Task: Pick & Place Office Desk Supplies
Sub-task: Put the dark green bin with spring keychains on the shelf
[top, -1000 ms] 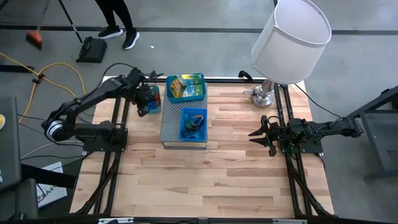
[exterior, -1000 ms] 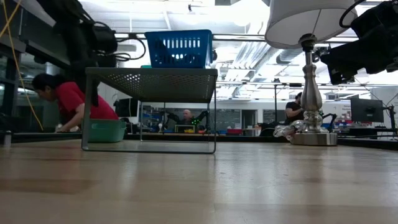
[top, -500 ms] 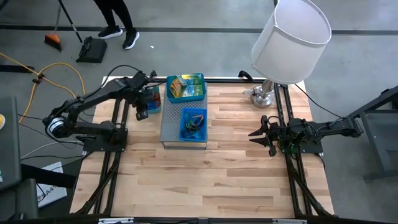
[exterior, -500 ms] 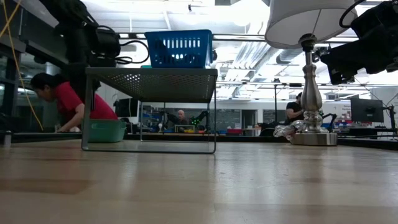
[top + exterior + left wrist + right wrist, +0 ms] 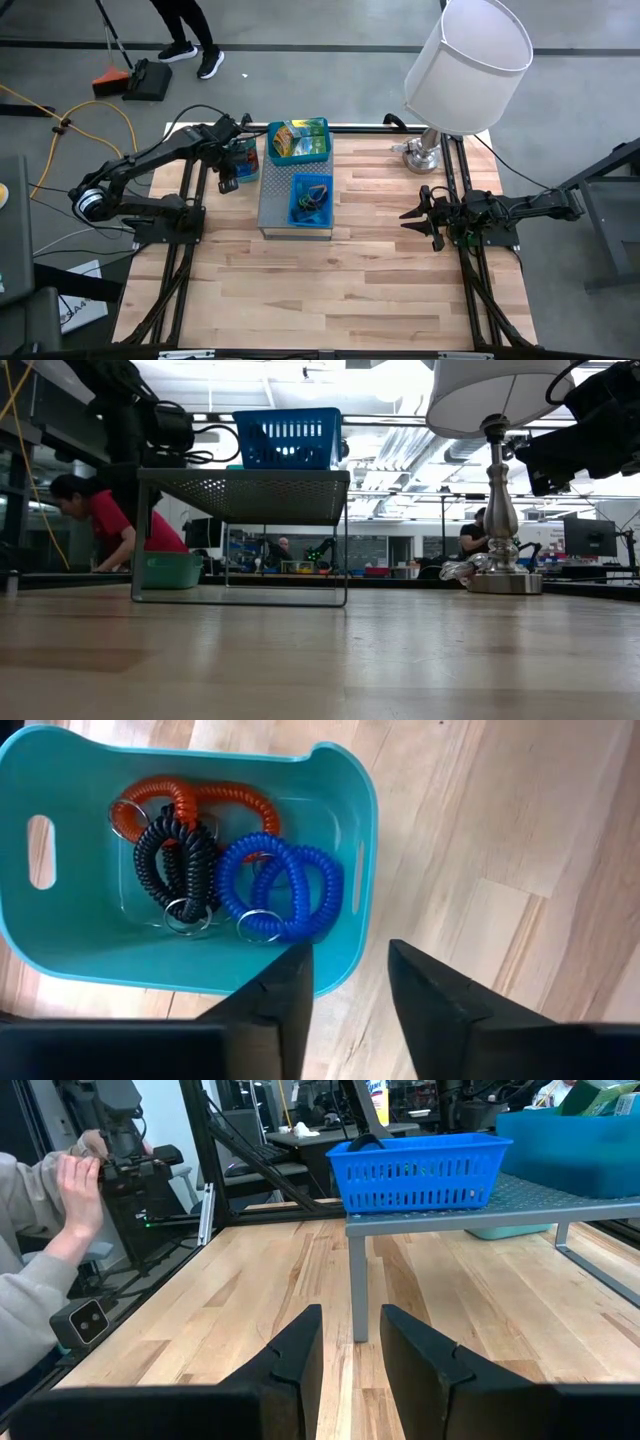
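Wooden tabletop point(image 5: 330, 290) is taking up most of the overhead shot, with the grey perforated stand point(image 5: 272, 200) carrying two blue baskets. Left gripper point(image 5: 345, 975) is hovering over the teal bin point(image 5: 60, 945) beside the stand, fingers parted and holding nothing. Red, black and blue coil bands point(image 5: 215, 870) are lying tangled inside it. Right gripper point(image 5: 345, 1345) is waiting near the lamp point(image 5: 465, 55), jaws slightly apart and empty. Basket contents are visible from above.
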Robot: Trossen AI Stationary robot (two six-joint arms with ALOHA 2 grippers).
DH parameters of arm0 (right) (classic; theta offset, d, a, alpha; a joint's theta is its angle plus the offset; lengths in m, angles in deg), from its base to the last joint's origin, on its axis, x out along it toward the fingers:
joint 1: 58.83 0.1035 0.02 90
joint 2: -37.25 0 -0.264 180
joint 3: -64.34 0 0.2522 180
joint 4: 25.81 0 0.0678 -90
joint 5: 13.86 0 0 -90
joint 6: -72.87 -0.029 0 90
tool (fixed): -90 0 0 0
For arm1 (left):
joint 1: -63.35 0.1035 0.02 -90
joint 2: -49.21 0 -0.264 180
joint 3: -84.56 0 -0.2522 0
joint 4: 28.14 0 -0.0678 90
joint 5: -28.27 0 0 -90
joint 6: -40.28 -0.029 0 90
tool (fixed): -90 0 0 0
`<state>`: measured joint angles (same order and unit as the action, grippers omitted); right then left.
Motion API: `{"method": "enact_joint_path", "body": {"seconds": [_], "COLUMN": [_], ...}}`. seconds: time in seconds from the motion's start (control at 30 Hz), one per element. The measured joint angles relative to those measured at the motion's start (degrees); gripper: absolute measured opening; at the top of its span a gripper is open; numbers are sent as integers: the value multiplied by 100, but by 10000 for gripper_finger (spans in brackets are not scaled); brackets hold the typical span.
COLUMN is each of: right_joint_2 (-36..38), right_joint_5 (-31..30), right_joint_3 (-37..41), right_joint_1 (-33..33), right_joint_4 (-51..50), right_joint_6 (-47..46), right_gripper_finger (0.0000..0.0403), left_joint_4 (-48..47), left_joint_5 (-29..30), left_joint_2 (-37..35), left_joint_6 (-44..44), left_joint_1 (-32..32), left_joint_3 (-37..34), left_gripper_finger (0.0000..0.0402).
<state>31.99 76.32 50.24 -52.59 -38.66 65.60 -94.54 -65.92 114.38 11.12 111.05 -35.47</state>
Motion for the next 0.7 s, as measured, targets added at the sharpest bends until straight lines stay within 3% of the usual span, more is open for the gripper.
{"method": "enact_joint_path", "body": {"seconds": [0.23, 0.7], "right_joint_2": [0, 0], "right_joint_5": [0, 1], "right_joint_3": [0, 1], "right_joint_1": [0, 0], "right_joint_4": [0, 0], "right_joint_6": [0, 0], "right_gripper_finger": [91, 91], "left_joint_4": [-4, 17], "left_joint_5": [-6, -575], "left_joint_2": [0, 0], "left_joint_6": [-231, -240], "left_joint_1": [0, 0], "left_joint_3": [0, -109], "left_gripper_finger": [159, 161]}}
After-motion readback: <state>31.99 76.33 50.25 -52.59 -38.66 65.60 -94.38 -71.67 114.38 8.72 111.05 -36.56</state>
